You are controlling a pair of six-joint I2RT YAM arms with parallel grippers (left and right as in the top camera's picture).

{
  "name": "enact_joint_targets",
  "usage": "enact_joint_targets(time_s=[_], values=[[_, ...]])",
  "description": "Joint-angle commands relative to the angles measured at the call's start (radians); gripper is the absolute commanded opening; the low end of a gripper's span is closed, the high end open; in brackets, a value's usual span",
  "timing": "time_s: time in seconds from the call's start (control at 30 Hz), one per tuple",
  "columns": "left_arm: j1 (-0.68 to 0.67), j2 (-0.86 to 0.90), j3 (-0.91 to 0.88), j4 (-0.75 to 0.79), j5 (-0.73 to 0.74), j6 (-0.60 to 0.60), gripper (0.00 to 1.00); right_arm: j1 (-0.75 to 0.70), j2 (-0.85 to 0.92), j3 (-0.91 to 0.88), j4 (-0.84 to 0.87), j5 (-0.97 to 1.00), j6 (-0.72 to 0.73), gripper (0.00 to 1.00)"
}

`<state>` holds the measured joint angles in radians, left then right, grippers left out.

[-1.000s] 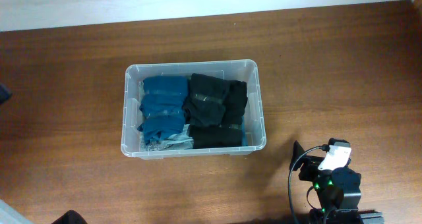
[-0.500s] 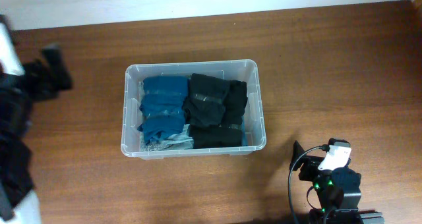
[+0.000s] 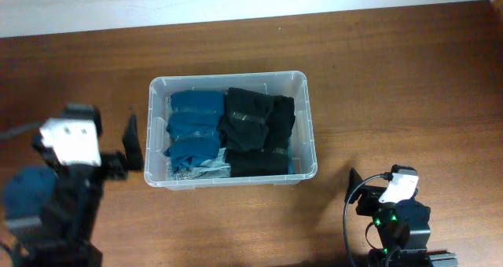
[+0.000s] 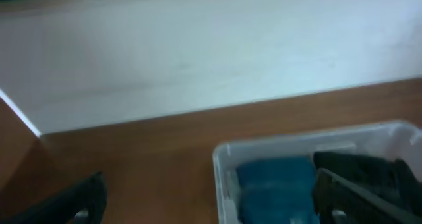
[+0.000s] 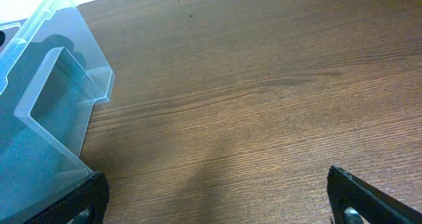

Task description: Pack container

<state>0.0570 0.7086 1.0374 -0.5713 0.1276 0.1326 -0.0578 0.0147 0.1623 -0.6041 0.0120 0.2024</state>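
The container (image 3: 228, 173) is a clear plastic bin in the middle of the table. It holds folded blue clothes (image 3: 194, 126) on its left and folded black clothes (image 3: 255, 129) on its right. My left gripper (image 3: 82, 118) is open and empty, raised just left of the container. The blurred left wrist view shows its two fingers wide apart (image 4: 211, 211), with the container (image 4: 221, 165) and the blue clothes (image 4: 273, 184) at lower right. My right gripper (image 3: 391, 178) is open and empty near the front right edge. In its wrist view (image 5: 221, 207) a container corner (image 5: 53, 92) is at the left.
A pale wall (image 4: 198, 46) runs along the far edge of the brown wooden table (image 3: 393, 78). The right arm's wrist with green lights (image 3: 397, 224) stands at the front right. Bare tabletop (image 5: 264, 85) lies right of the container.
My left arm has swung in from the far left and now hangs beside the container's left wall. The right arm and the container's contents have not moved.
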Motion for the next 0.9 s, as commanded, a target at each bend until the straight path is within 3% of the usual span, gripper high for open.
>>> enact_joint_targets(time_s=[0.0, 0.47, 0.87], values=[[-0.005, -0.105, -0.159, 0.035, 0.053, 0.019, 1.0, 0.006, -0.01, -0.008, 0.002, -0.005, -0.004, 0.98], [-0.005, -0.51, -0.741, 0.277, 0.147, 0.014, 1.0, 0.006, -0.01, -0.008, 0.002, -0.005, -0.004, 0.98], [-0.031, -0.675, -0.889, 0.28, 0.146, 0.015, 1.0, 0.006, -0.01, -0.008, 0.002, -0.005, -0.004, 0.98]])
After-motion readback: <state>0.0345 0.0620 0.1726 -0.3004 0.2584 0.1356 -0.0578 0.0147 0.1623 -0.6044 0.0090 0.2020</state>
